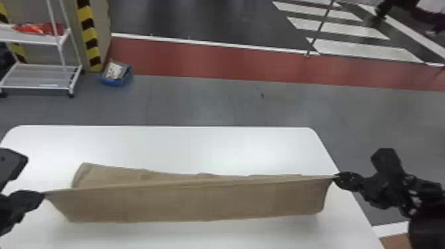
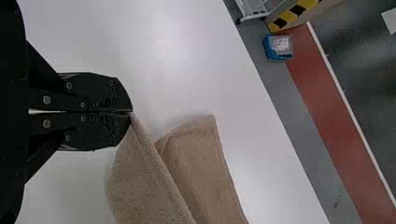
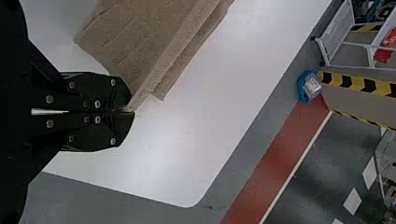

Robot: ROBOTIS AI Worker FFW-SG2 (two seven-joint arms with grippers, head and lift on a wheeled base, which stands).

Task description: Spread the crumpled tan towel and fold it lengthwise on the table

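Note:
The tan towel (image 1: 195, 202) is stretched wide between my two grippers, its top edge nearly straight and its near part hanging down toward the table. Behind that edge a farther layer shows, widest at the left. In the head view my left gripper (image 1: 43, 194) holds the towel's left corner and my right gripper (image 1: 335, 177) its right corner. The left wrist view has the left gripper (image 2: 131, 113) shut on a corner of the towel (image 2: 149, 182). Likewise, the right gripper (image 3: 132, 111) is shut on the opposite corner of the towel (image 3: 140, 42) in the right wrist view.
The white table (image 1: 198, 145) extends beyond the towel, with its far edge and rounded corners in view. On the floor behind are a blue bin (image 1: 116, 74) and a white shelf cart (image 1: 39, 74) beside a striped pillar (image 1: 88, 36).

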